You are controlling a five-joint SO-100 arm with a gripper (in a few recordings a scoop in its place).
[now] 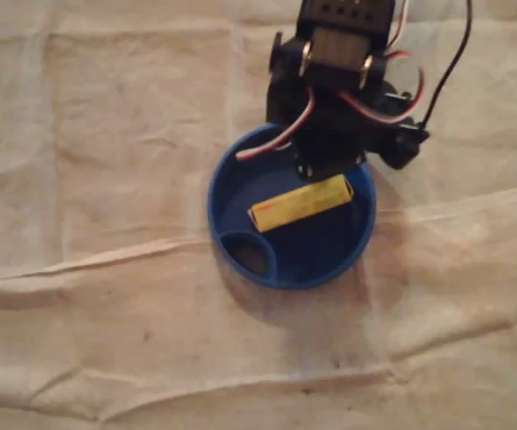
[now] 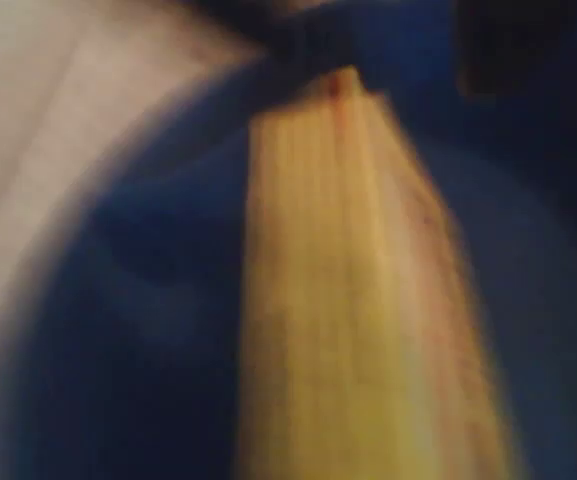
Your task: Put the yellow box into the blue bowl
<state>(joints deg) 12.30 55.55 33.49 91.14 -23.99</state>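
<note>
One yellow box (image 1: 301, 202) lies inside the blue bowl (image 1: 215, 215) in the overhead view, slanted across its middle, with its right end just beneath the arm (image 1: 339, 98). The pincer (image 1: 323, 166) hangs over the bowl's upper rim. The arm's body hides its fingers, so I cannot tell whether they grip the box or stand apart. If they do hold it, the sound move, I judge, is to part them fully and rise straight up, so nothing drags the box or tips the bowl.

Wrist view: the box (image 2: 358, 300) runs as a blurred yellow band down the bowl (image 2: 118, 330). Dark shapes at the top edge are too smeared to name.
</note>
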